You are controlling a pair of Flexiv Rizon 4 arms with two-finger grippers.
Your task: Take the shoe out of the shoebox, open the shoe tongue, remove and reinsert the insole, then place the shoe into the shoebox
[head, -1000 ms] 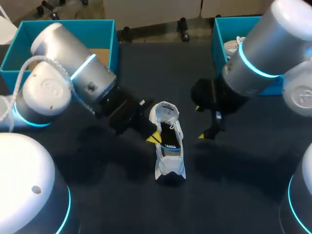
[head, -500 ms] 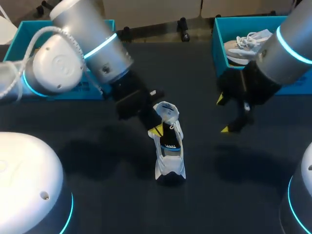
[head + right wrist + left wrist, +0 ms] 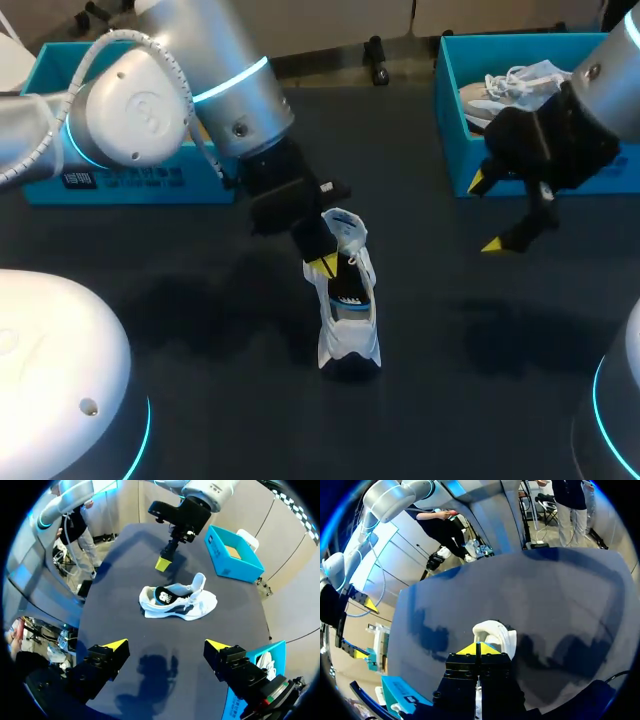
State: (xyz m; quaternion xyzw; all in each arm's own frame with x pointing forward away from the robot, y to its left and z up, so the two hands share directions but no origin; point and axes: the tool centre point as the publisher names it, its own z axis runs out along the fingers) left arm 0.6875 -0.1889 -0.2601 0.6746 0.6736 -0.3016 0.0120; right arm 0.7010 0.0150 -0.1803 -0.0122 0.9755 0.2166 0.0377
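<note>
A white shoe [image 3: 349, 318] stands on the black table near the middle, its tongue [image 3: 341, 227] raised and the dark inside [image 3: 347, 283] showing. My left gripper [image 3: 322, 266] is shut, with nothing between its tips, just beside the shoe's opening. In the left wrist view the shut tips [image 3: 478, 649] sit close behind the shoe [image 3: 496, 633]. The right wrist view shows the shoe [image 3: 178, 600] well ahead of my open right gripper [image 3: 165, 646], with the left gripper [image 3: 163, 563] hovering beyond the shoe, apart from it. My right gripper [image 3: 490, 214] hangs open to the right.
A teal shoebox [image 3: 450, 110] at the back right holds another white shoe [image 3: 512, 83]. A second teal box [image 3: 130, 182] stands at the back left, behind my left arm; it is the blue box [image 3: 227, 556] in the right wrist view.
My right gripper has pulled away from the shoe, rightward and back toward the right box, staying open. The left arm has swung up and over; its shut tips stay by the shoe's opening.
</note>
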